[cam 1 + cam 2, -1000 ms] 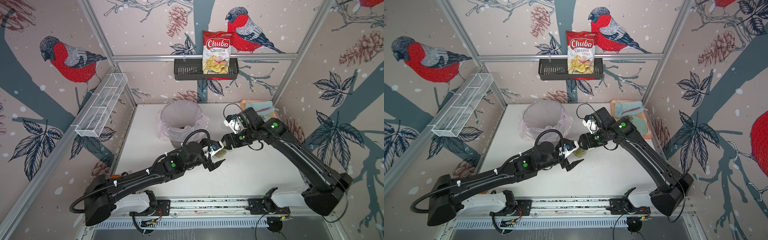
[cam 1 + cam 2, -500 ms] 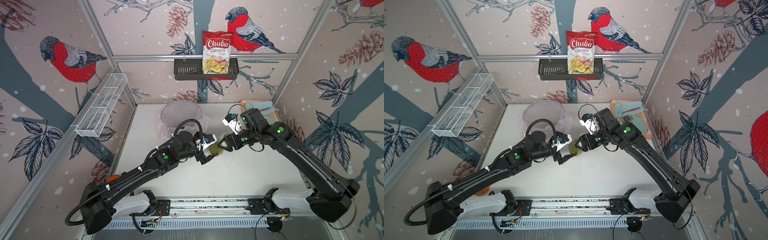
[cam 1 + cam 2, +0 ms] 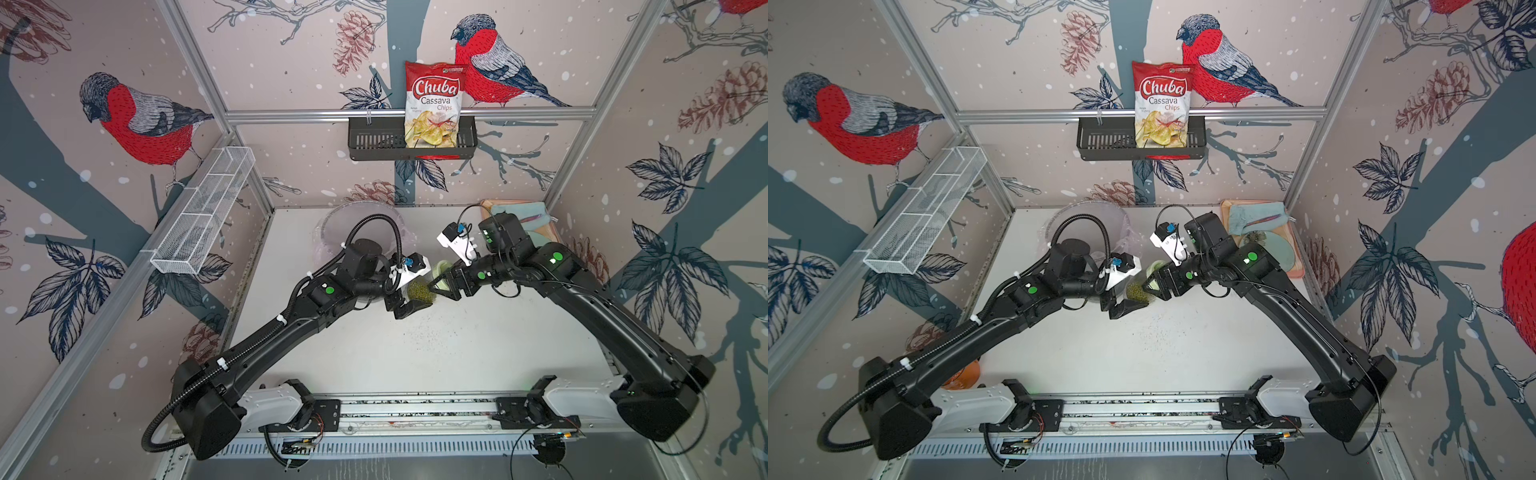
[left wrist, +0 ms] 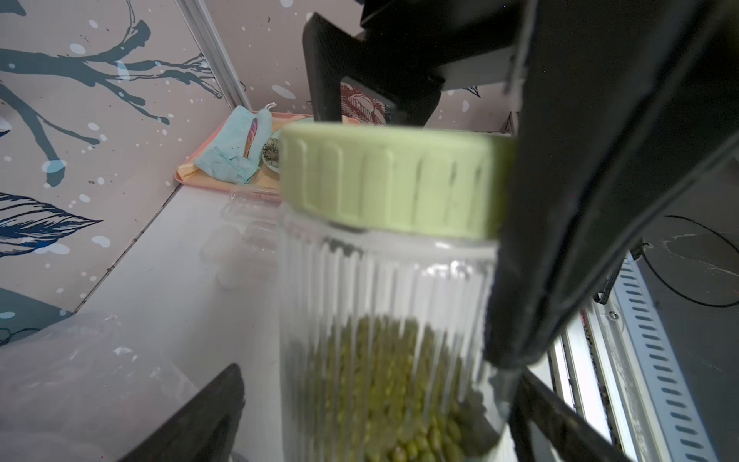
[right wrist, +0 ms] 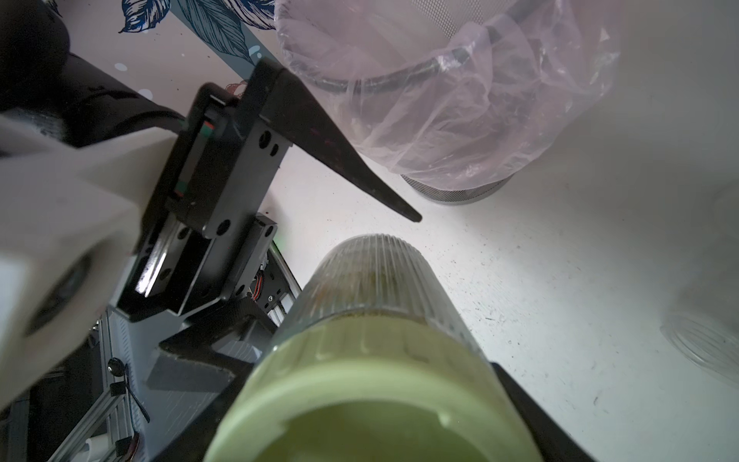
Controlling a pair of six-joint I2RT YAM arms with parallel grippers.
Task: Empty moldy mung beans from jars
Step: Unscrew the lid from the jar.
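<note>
A ribbed clear jar [image 3: 422, 291] [image 3: 1138, 291] with a pale green lid [image 4: 392, 176] [image 5: 360, 380] hangs tilted above the middle of the table. Olive-green mung beans [image 4: 384, 380] fill its lower part. My right gripper [image 3: 440, 286] [image 3: 1152, 284] [image 5: 368, 420] is shut on the lid. My left gripper [image 3: 417, 297] [image 3: 1129, 299] [image 4: 380, 374] stands open around the jar's base, with a gap showing at one finger. Another clear jar [image 5: 708, 340] lies on the table. It is blurred at the edge of the right wrist view.
The grey mesh bin with its pinkish bag [image 3: 332, 224] [image 3: 1067, 212] [image 5: 460, 100] stands at the back, behind my left arm. A pink tray with a blue cloth [image 3: 519, 212] [image 4: 224, 160] fills the back right corner. Dark specks [image 3: 424, 332] dot the table below the jar.
My left gripper has risen and swung back, and its open fingers now stand on either side of the jar's base. My right gripper has carried the jar a little to the left.
</note>
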